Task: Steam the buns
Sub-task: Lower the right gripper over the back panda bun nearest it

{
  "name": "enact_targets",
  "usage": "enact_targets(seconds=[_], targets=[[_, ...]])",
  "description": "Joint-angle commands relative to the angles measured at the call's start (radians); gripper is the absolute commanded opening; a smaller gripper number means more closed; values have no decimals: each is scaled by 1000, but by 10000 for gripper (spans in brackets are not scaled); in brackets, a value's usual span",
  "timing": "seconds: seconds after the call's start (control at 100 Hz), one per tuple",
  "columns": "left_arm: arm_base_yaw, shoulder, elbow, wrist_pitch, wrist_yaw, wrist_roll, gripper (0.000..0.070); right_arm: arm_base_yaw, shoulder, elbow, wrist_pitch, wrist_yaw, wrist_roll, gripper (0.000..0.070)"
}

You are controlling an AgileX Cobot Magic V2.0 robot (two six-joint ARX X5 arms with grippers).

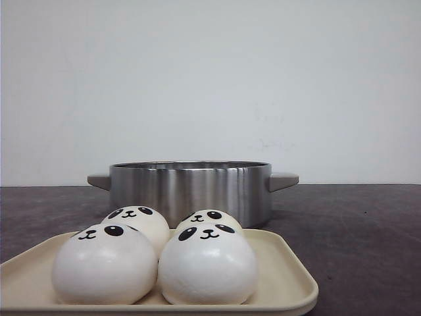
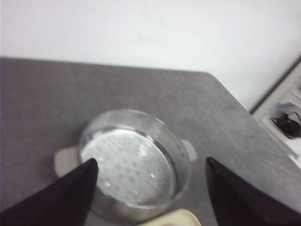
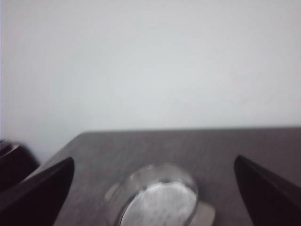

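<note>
While both arms hover above the table (image 1: 368, 230):
Left claw (image 2: 151, 188): fingers spread, short of the steamer pot (image 2: 136, 165).
Right claw (image 3: 153, 193): fingers apart, pot beyond.
Pot: perforated floor bare.
Tray (image 1: 289, 280): holds four buns (image 1: 207, 263).

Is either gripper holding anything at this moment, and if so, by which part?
Nothing is held. The left gripper and right gripper are both open and empty, short of the steamer pot.
</note>
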Motion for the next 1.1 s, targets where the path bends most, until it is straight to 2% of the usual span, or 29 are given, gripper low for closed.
enact_targets(seconds=[0.0, 0.04, 0.08, 0.18, 0.22, 0.31, 0.41, 0.48, 0.59, 0.72, 0.95, 1.09], targets=[[-18, 8, 19, -14, 8, -12, 543, 16, 49, 61, -46, 0, -45, 700], [-30, 13, 19, -29, 8, -9, 607, 36, 89, 96, -98, 5, -76, 700], [-43, 19, 19, -44, 8, -9, 635, 64, 132, 130, -154, 14, -107, 700], [-71, 40, 19, -84, 6, -8, 638, 176, 237, 205, -293, 75, -151, 700], [-80, 49, 19, -99, 6, -8, 638, 238, 277, 224, -341, 103, -158, 641], [-98, 66, 19, -126, 6, -9, 638, 399, 357, 236, -428, 170, -140, 527], [-117, 77, 19, -132, 6, -10, 638, 578, 454, 235, -509, 275, -90, 520], [-131, 79, 19, -129, 5, -10, 638, 686, 534, 235, -541, 316, -36, 518], [-144, 79, 19, -128, 5, -10, 638, 795, 664, 235, -539, 357, 46, 497], [-159, 78, 19, -133, 5, -11, 638, 844, 809, 235, -492, 356, 101, 497], [-198, 72, 19, -152, 6, -13, 638, 849, 1010, 235, -346, 362, 133, 497], [-217, 67, 19, -174, 6, -13, 638, 838, 1100, 235, -282, 400, 151, 495]])
